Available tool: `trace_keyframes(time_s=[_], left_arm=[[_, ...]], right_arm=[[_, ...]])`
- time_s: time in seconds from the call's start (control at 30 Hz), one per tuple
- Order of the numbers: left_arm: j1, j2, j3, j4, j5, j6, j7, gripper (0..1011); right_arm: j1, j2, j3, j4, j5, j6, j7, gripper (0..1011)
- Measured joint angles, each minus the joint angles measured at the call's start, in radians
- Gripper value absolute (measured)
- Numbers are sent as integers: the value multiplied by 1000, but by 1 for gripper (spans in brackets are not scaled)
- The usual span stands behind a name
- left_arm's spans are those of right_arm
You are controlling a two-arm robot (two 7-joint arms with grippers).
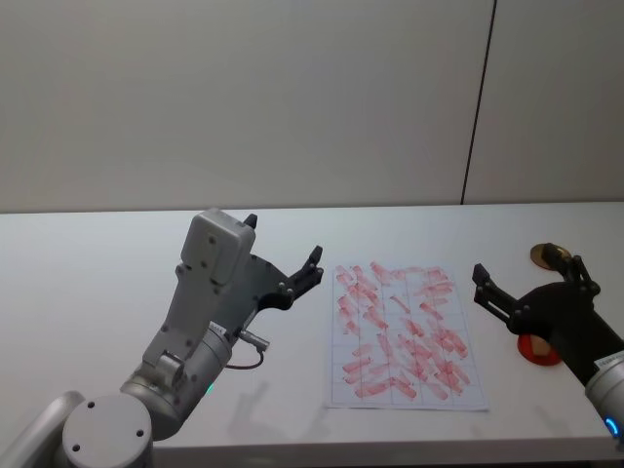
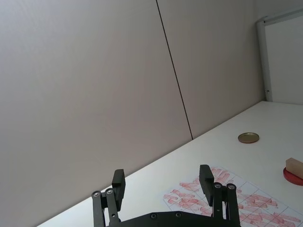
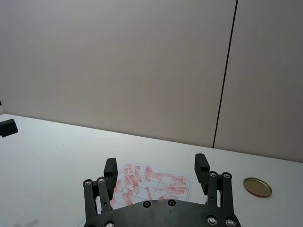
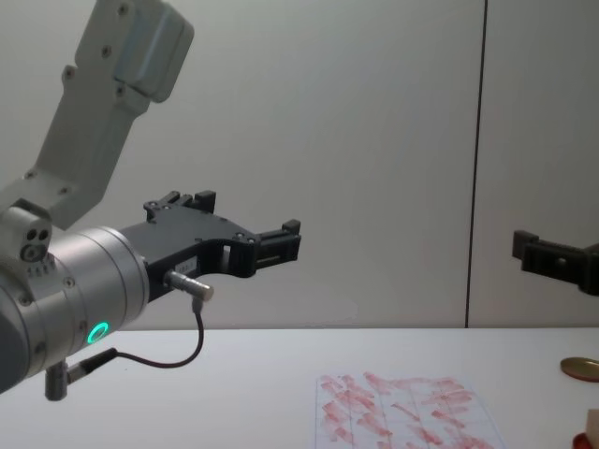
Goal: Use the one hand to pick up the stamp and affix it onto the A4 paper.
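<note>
Small pale beige block stamp (image 2: 296,166) sat on a flat round red pad (image 2: 289,178), right of the smeared white A4 paper (image 1: 405,331). The black right gripper (image 1: 524,275) hung over it with fingers apart and empty; left gripper (image 1: 283,241) idle beside the sheet, also apart. Probably light and rigid, so pinch its side faces.

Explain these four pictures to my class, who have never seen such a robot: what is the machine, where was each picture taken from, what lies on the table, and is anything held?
This is a robot with two arms, each ending in a black two-fingered claw. One picture looks down from its head, one looks across from its chest, and two come from its wrists. The left claw and right claw hover open above the white table, holding nothing. On the table lie an A4 paper sheet covered in red marks, a gold disc, and a small beige stamp resting on a red pad.
</note>
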Motion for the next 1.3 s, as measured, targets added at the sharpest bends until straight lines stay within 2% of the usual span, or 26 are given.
trace_keyframes(time_s=[1.03,1.3], left_arm=[[0,0,0,0,0,0,0,993],[0,0,0,0,0,0,0,993]], right_arm=[[1,-1,0,1,-1,1,0,1001],[21,-18,0,7,-17,37,-32,1001]])
